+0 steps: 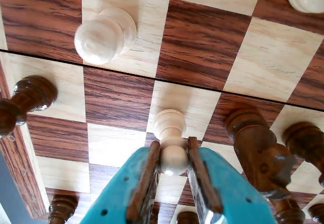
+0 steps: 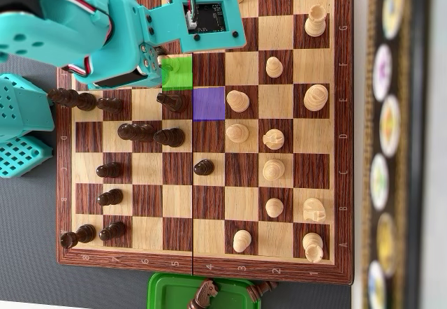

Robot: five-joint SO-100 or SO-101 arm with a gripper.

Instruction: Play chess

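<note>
In the wrist view my gripper (image 1: pixel 173 154) is shut on the round head of a white pawn (image 1: pixel 169 125), with a brown pad (image 1: pixel 150 171) on either side. The pawn's base hangs over a light square of the wooden chessboard (image 1: pixel 202 41); I cannot tell whether it touches. In the overhead view the teal arm (image 2: pixel 119 36) covers the board's upper left and hides the held pawn. A green-tinted square (image 2: pixel 178 75) shows at the arm's edge, and a purple-tinted square (image 2: pixel 208 103) lies diagonally below it.
Another white pawn (image 1: pixel 104 36) stands farther ahead on the left. Tall dark pieces (image 1: pixel 258 148) crowd close on the right and one (image 1: pixel 25 100) on the left. Overhead, white pieces (image 2: pixel 237 133) fill the right half, and a green tray (image 2: pixel 167 288) holds captured pieces below the board.
</note>
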